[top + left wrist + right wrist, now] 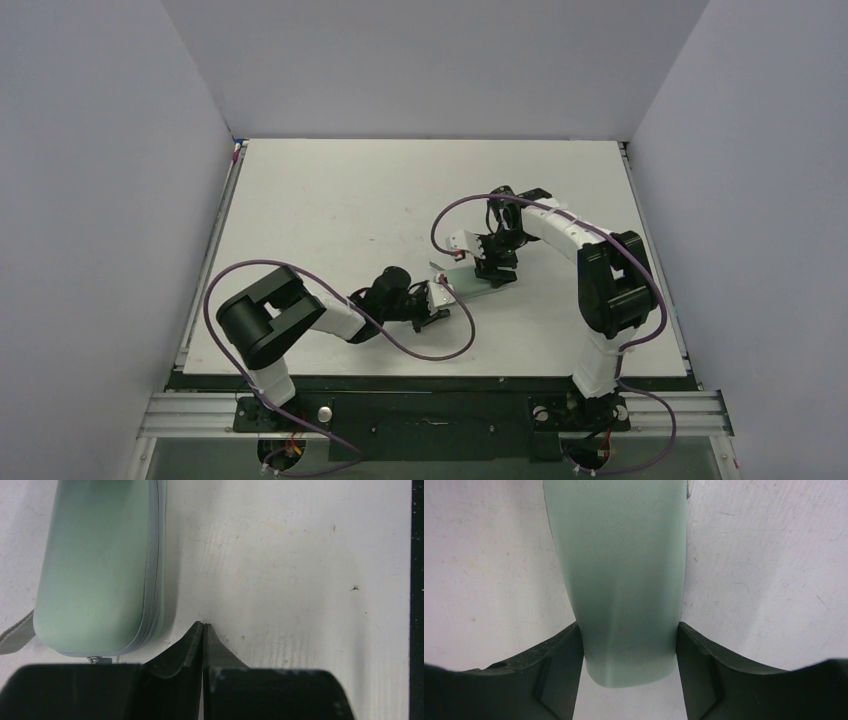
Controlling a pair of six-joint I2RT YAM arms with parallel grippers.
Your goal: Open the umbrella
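No umbrella fabric, shaft or handle shows in any view. A pale green zipped case (468,281) lies closed on the white table, in the left wrist view (95,565) and the right wrist view (619,570). My right gripper (492,270) comes down over its far end, and its jaws (628,627) press on both sides of the case. My left gripper (440,313) is shut and empty, its tips (203,626) down at the table just beside the case's near end.
A grey strap (15,637) and a metal zipper pull (92,659) sit at the case's near end. The table's dark edge (417,580) runs along the right of the left wrist view. Grey walls enclose the table on three sides.
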